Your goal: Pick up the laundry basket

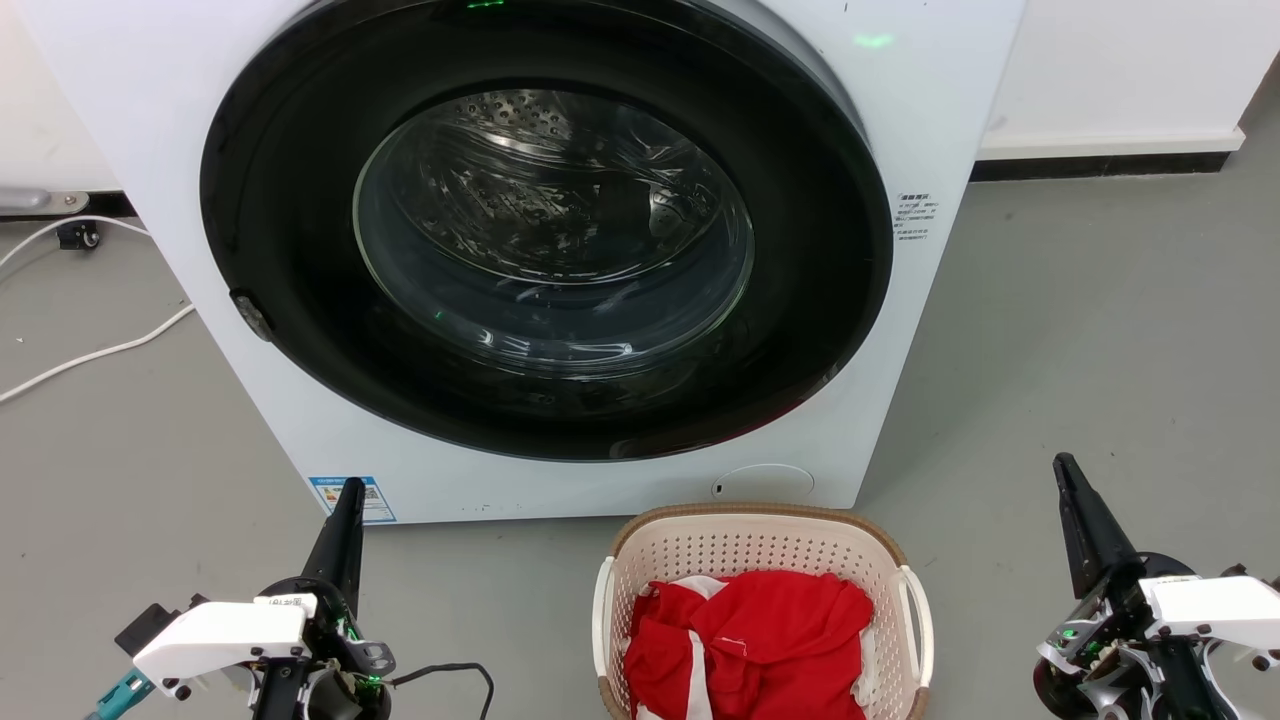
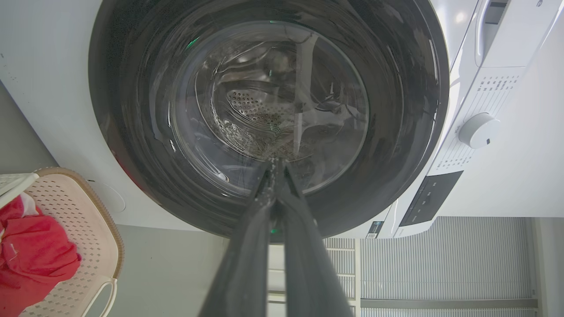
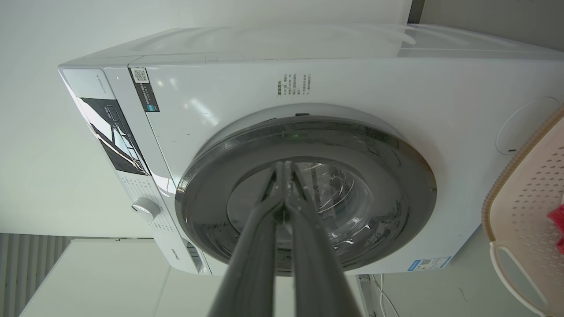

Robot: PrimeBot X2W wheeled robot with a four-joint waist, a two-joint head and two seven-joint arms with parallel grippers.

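Note:
The laundry basket [image 1: 760, 545] is a small oval cream basket with perforated walls, a brown rim and white loop handles. It stands on the floor in front of the washer, bottom centre of the head view, with red cloth [image 1: 750, 640] inside. It also shows at the left edge of the left wrist view as the laundry basket [image 2: 83, 229] and at the right edge of the right wrist view as the laundry basket [image 3: 524, 198]. My left gripper [image 1: 352, 487] is shut, well to the basket's left. My right gripper [image 1: 1062, 462] is shut, off to its right. Neither touches it.
The white washing machine [image 1: 150, 150] with its closed round dark door [image 1: 545, 225] stands right behind the basket. White cables [image 1: 95, 353] lie on the grey floor at the left. A white wall with a dark skirting [image 1: 1100, 165] runs at the back right.

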